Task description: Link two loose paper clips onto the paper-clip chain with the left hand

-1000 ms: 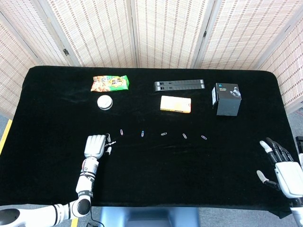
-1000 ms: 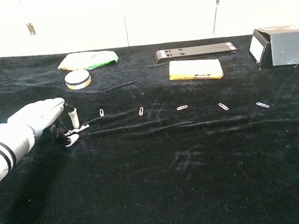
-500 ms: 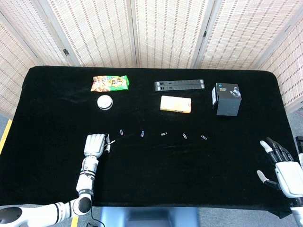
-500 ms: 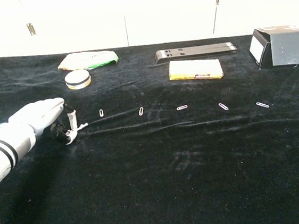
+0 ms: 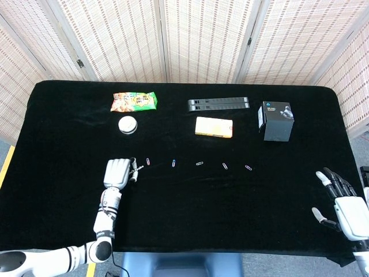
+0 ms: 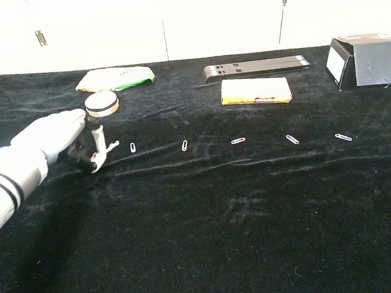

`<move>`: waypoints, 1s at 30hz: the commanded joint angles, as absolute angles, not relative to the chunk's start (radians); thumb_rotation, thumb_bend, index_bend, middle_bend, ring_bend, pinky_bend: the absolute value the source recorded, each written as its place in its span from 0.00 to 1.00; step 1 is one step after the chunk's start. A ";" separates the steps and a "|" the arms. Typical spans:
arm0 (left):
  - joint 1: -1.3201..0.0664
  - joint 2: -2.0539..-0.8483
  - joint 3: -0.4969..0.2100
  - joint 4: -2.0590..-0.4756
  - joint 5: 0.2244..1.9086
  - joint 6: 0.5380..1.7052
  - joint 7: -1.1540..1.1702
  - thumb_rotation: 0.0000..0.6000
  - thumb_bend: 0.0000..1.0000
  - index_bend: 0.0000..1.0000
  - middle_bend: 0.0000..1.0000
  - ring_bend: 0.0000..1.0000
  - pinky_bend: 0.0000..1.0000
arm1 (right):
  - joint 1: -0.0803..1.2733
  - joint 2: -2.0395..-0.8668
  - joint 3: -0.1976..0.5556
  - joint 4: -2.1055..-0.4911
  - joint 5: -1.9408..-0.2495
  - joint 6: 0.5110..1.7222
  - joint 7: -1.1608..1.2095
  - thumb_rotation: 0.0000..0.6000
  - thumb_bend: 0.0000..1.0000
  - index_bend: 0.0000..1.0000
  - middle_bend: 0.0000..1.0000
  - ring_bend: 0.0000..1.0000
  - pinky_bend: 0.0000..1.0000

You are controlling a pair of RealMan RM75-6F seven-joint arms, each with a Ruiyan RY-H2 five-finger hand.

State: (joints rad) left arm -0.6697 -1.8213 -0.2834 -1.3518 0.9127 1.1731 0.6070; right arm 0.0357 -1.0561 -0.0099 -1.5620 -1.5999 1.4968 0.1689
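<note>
1. The grey-and-white left hand (image 6: 66,142) has lifted and moved toward the row of clips over the last second. A second ago it sat lower and nearer the table edge. Its fingers are curled in, and a small silvery piece pinched at the fingertips (image 6: 100,155) juts toward the clips. I take this piece for a paper clip or the end of the chain, though it is too small to be sure.

2. Just right of the hand lies the nearest small loose wire paper clip (image 6: 133,147), apart from the fingers. The pinched piece now points at it, so linking looks about to start and is not yet done.

3. Further right, four more small paper clips (image 6: 237,140) lie spaced along the black cloth-covered table (image 6: 211,229), unmoved.

4. At the far right, the white right hand (image 5: 341,199) rests near the table edge where it was, with its fingers spread and holding nothing.
</note>
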 commanded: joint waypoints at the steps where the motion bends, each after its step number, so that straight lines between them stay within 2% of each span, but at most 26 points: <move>1: -0.703 -1.838 -0.308 -1.341 0.930 1.154 0.590 1.00 0.65 0.74 1.00 1.00 1.00 | 0.037 -1.050 -0.007 -1.558 -1.592 1.493 0.186 1.00 0.34 0.00 0.00 0.00 0.12; 8: -0.772 -1.883 -0.344 -1.279 0.936 1.100 0.562 1.00 0.65 0.75 1.00 1.00 1.00 | 0.031 -1.039 -0.010 -1.540 -1.583 1.492 0.235 1.00 0.34 0.00 0.00 0.00 0.12; 20: -0.861 -1.960 -0.353 -1.037 0.957 0.943 0.425 1.00 0.65 0.75 1.00 1.00 1.00 | 0.001 -1.038 -0.012 -1.525 -1.556 1.514 0.247 1.00 0.33 0.00 0.00 0.00 0.12; 30: -0.893 -1.971 -0.363 -0.966 0.977 0.923 0.379 1.00 0.66 0.76 1.00 1.00 1.00 | 0.004 -1.039 -0.005 -1.516 -1.522 1.479 0.252 1.00 0.34 0.00 0.00 0.00 0.12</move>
